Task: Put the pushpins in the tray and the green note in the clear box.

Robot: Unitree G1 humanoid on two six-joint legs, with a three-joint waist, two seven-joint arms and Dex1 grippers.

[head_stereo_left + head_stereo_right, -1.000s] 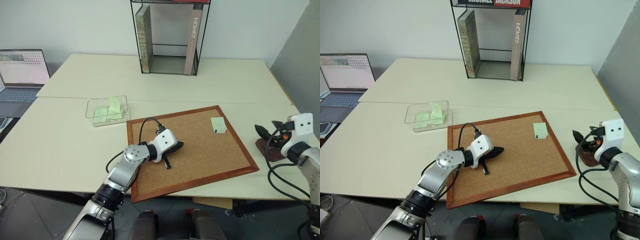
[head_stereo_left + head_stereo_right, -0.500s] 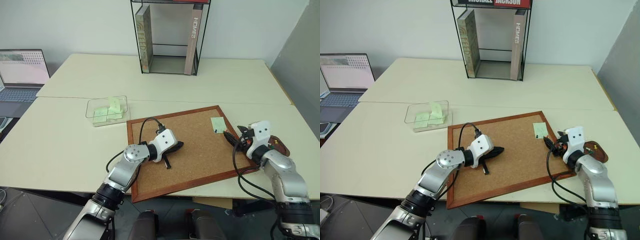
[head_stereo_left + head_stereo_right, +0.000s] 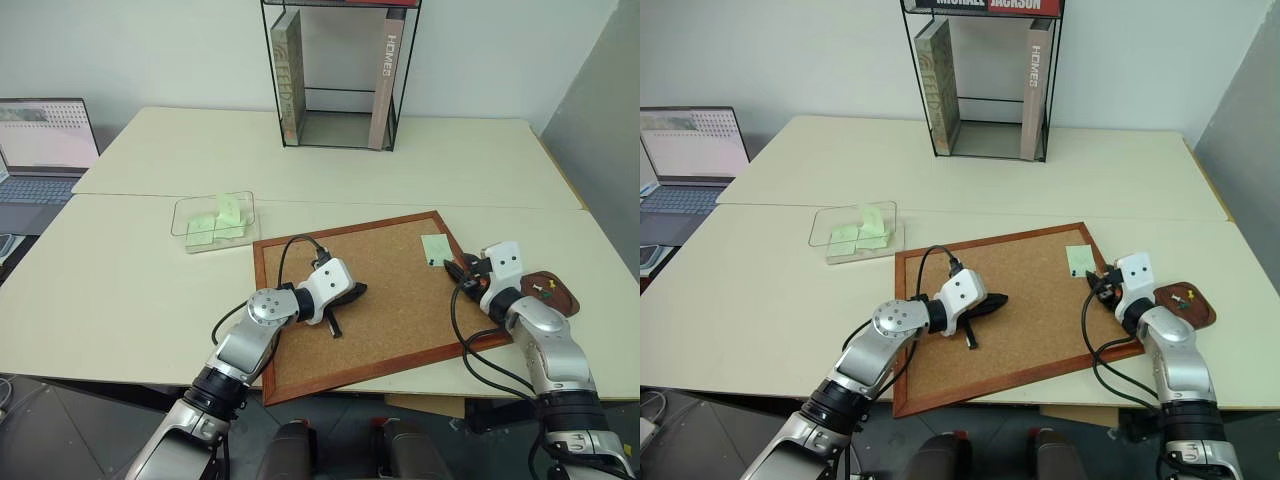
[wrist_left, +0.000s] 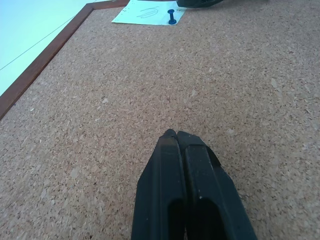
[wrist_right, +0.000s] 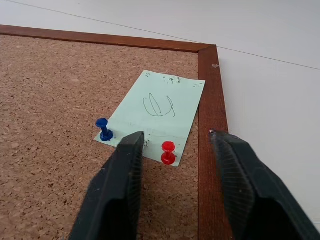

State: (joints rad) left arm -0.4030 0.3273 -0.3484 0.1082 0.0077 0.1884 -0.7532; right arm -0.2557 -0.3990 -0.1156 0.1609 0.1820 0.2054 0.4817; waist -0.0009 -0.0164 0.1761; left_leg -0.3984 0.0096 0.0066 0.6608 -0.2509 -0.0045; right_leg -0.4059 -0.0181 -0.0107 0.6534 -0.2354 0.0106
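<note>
The green note (image 5: 159, 112) is pinned near the far right corner of the cork board (image 3: 390, 300). A blue pushpin (image 5: 104, 130) and a red pushpin (image 5: 168, 152) hold its near edge. My right gripper (image 5: 176, 137) is open, low over that edge, and the red pin stands between its fingers without touching them. The dark reddish tray (image 3: 552, 296) sits on the table just right of the board with small pins in it. The clear box (image 3: 180, 215), at the left, holds green notes. My left gripper (image 4: 172, 135) is shut and empty, resting on the cork mid-board.
A black wire shelf with books (image 3: 340, 70) stands at the back of the table. A laptop (image 3: 45, 150) sits at the far left. The cork board's raised wooden frame (image 5: 207, 100) runs just beside the note.
My right arm has swung left from over the tray to the note's near edge, and its jaws have narrowed around the red pin. The left arm has not moved.
</note>
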